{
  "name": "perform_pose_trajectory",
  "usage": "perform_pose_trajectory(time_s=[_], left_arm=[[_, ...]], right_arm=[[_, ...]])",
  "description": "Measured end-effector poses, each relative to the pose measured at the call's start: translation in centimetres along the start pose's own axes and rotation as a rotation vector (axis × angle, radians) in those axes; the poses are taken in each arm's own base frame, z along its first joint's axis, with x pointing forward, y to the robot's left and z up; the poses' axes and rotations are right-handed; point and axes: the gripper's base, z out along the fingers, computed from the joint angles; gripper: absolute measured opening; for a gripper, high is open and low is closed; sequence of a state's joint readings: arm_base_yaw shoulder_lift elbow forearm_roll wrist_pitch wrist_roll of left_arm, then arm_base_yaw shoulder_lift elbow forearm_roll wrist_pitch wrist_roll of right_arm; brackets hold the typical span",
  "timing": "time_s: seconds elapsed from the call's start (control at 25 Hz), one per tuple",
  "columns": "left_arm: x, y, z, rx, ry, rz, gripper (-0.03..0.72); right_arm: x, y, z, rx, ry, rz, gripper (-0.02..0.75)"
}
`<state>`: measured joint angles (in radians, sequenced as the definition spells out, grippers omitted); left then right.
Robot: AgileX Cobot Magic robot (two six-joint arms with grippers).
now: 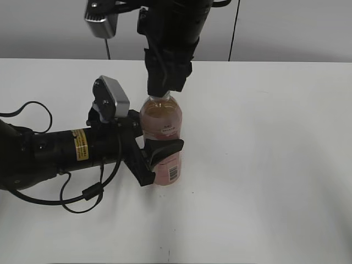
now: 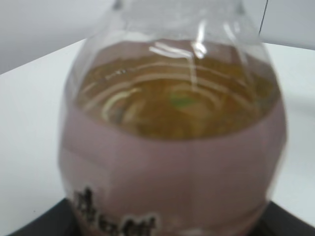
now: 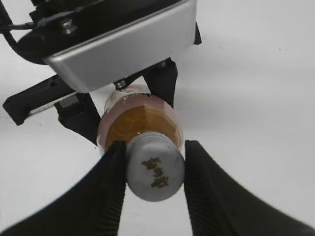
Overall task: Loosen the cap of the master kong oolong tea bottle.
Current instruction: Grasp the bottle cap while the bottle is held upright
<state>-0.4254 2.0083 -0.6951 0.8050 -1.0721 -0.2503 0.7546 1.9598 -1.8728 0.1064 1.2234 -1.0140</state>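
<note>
Master kong oolong tea bottle [image 1: 161, 137] stood upright on white surface [image 1: 264, 165], body clamped by left gripper [image 1: 159, 154] jaws, cap [image 3: 155, 168] pinched between right gripper [image 3: 153, 169] jaws from above.

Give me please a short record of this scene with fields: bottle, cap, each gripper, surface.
bottle: master kong oolong tea bottle, upright on the table, pink label, amber tea inside
cap: cap white, dark mark on top, on the bottle neck
left gripper: left gripper comes from the side, fingers around the bottle body at the label
right gripper: right gripper comes from above, fingers closed against both sides of the cap
surface: white table
</note>
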Motion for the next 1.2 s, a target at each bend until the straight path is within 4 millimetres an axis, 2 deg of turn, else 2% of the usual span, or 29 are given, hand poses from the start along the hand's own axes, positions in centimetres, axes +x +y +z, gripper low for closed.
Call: perform_pose_trajectory(time_s=[0.32,0.56,0.92,1.04,1.2], left_arm=[[0.0,0.0,0.0,-0.002,-0.004,0.005,0.385],[-0.8,0.2,-0.1,-0.013,-0.043,0.012,0.385],[-0.8,0.3,-0.1,-0.015,-0.043,0.011,0.385],[-0.5,0.3,-0.1,-0.018,-0.012,0.012,0.385],[-0.2,0.3,-0.1,-0.023,0.008,0.006,0.385]], right_arm=[[-0.1,-0.1,-0.4,0.004,-0.003,-0.017,0.272],[-0.6,-0.4,-1.5,0.023,-0.028,-0.021,0.272],[-0.6,-0.4,-1.5,0.019,-0.032,0.029,0.272],[-0.8,-0.5,-1.8,0.032,-0.047,0.082,0.330],[-1.0,-0.6,-2.7,0.054,-0.073,0.187,0.445]])
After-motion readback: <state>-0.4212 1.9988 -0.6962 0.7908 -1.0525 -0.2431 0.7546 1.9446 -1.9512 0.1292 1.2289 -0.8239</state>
